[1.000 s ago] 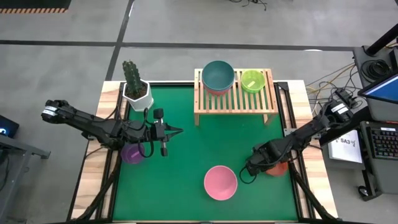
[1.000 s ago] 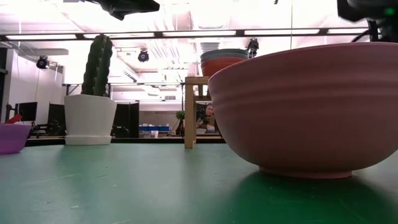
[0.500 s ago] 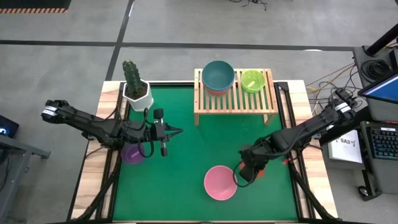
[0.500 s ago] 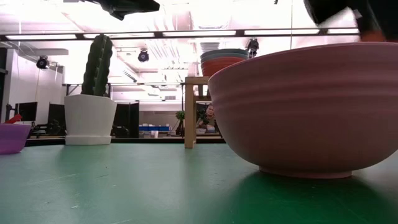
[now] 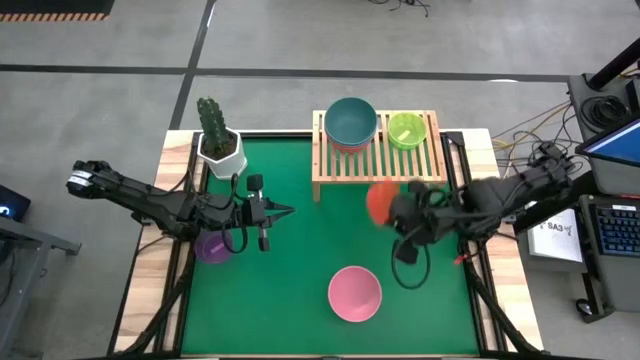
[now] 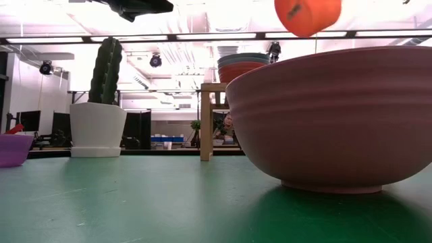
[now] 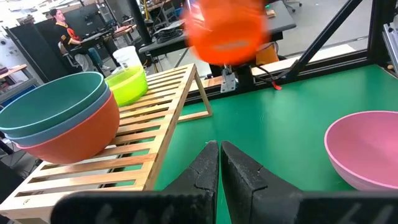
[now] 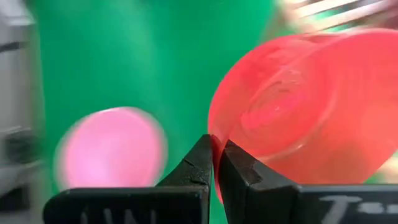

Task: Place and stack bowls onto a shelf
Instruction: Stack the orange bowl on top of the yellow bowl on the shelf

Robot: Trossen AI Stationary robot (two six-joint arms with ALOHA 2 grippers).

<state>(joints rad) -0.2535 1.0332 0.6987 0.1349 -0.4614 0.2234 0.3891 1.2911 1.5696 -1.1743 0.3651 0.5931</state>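
Observation:
My right gripper [image 5: 393, 212] is shut on the small red-orange bowl [image 5: 379, 203], held high above the green mat just in front of the shelf [image 5: 380, 165]. The bowl also shows in the low view [image 6: 307, 15] and in the left wrist view [image 7: 227, 31]. On the shelf's slats stand a stack of large bowls with the teal bowl [image 5: 351, 120] on top, and the yellow-green bowl [image 5: 406, 129]. The pink bowl [image 5: 355, 293] rests on the mat near the front. The purple bowl [image 5: 213, 246] sits at the left. My left gripper [image 5: 287, 211] is shut and empty above the mat. My right gripper pinches the red-orange bowl's rim [image 8: 217, 149] between its two fingers, at the edge nearest the wrist. The bowl [image 8: 305, 106] is lifted clear of the mat and tipped up on its side, standing out beyond the fingertips.
A white pot with a cactus [image 5: 220, 140] stands at the far left corner of the mat. Open green mat [image 5: 320, 240] lies between the two arms and in front of the shelf. Wooden table edges run along both sides.
My right gripper has carried the red-orange bowl from the mat's right edge a little toward the table's left, then up and toward the shelf. The bowl is now lifted clear and tipped on its side.

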